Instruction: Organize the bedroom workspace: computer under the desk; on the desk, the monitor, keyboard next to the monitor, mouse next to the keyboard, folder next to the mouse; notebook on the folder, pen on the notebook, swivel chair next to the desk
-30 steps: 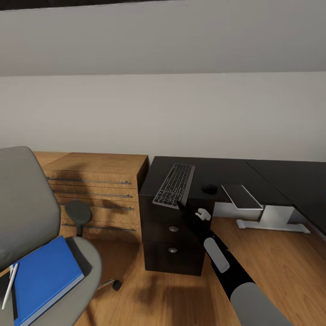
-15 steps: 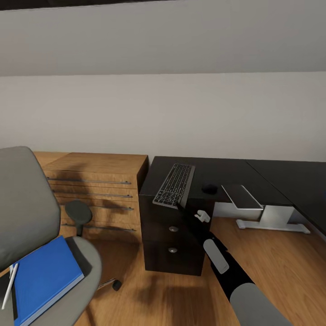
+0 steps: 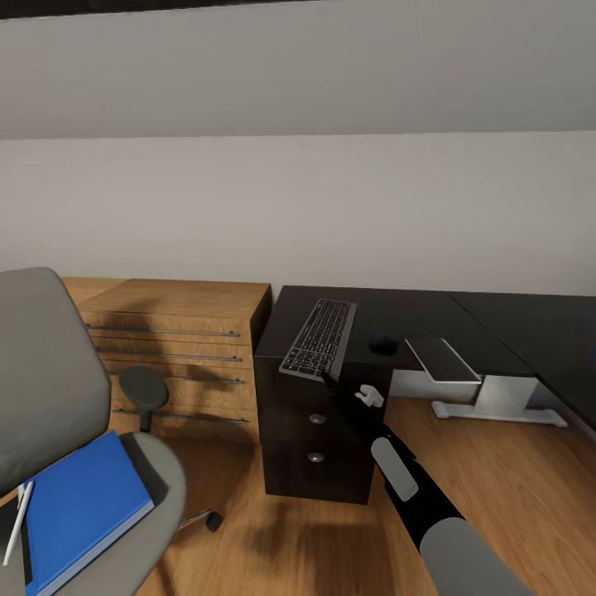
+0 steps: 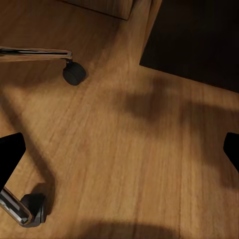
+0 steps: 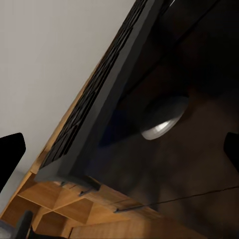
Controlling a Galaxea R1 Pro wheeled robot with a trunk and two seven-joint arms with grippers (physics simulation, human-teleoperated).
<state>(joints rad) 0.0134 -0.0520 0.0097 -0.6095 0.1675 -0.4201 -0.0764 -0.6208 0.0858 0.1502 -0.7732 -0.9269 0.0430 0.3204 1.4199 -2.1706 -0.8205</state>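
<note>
Hanging past the near edge of the table (image 3: 414,310), the keyboard (image 3: 319,338) is the thing most at risk here. The table's black top stands at centre and right, its dark drawer unit (image 3: 314,439) below the near-left corner. The keyboard lies on that corner with its near end poking over the rim, and the right arm reaches up to just below that end.

The right hand (image 5: 119,144) has its two fingertips spread wide, with the keyboard's underside and a drawer knob (image 5: 164,117) between them, gripping nothing. A lift from here could tip the keyboard off onto the floor, or a push could shove it into the mouse (image 3: 382,343), a small dark shape just to its right.

The swivel chair (image 3: 58,397) stands at the near left, well apart from the table, with the blue folder (image 3: 79,505) flat on its seat and the pen (image 3: 18,521) lying at the folder's left edge. A bump from the base could roll the chair and spill both.

The left hand (image 4: 119,149) is also spread wide and empty over the floor, near the chair's casters (image 4: 73,73).
</note>
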